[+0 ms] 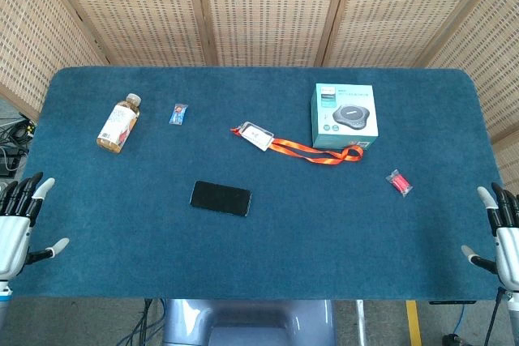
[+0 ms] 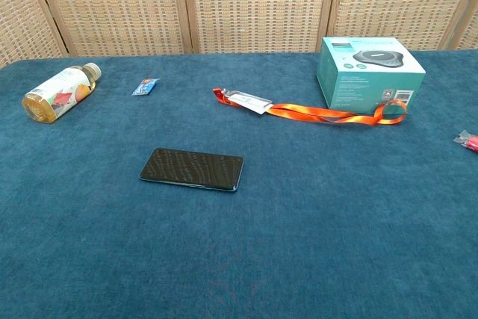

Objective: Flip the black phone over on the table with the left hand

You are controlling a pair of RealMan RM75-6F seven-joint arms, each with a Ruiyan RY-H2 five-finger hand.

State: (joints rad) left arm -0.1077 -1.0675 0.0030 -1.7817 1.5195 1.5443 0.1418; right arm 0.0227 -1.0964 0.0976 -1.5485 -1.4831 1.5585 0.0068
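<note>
Both hands are missing from the chest view, whose right edge crops the pink packet. Print on the badge is unreadable.

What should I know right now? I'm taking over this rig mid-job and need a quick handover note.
Left hand: open, holding nothing, at the table's left edge.
Right hand: open, holding nothing, at the right edge.
Black phone: flat near the table's middle, left of centre, glossy dark face up, untouched.
Done: nothing.
Left: reach with the left hand, lift an edge of the phone and flip it.
</note>
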